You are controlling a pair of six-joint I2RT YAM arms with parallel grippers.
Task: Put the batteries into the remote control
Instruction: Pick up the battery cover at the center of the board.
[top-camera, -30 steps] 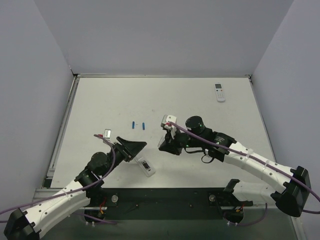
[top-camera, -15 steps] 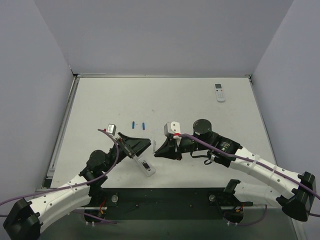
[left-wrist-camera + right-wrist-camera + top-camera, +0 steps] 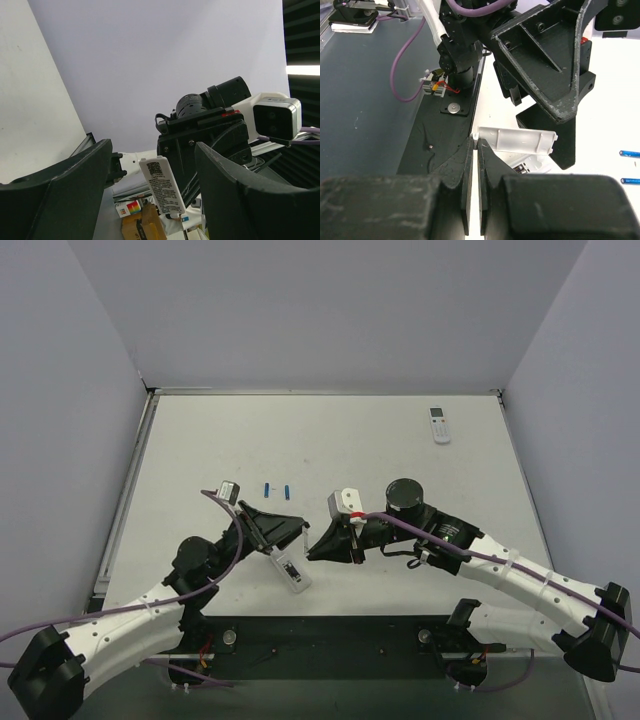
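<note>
Down at the near middle of the worktop, your two arms are nose to nose over the remote. It lies flat and slanted, with one end reaching in under your left gripper. Your left jaws stand wide apart. From the left wrist view, the remote's loose lid, printed label showing, sits in the gap between them, touching neither finger as far as you can see.

Your right gripper points in from the other side, jaws closed on the end of that lid. On the right wrist view that gripper sits right against the end of the white lid, which is held in the air well above the remote's body with a dark opening showing below it.

The batteries lie side by side on the bare worktop beyond the grippers, apart from each other and clear of the remote. They also show as blue slivers at the right edge of the right wrist view. A second remote rests far off toward the back right corner.
</note>
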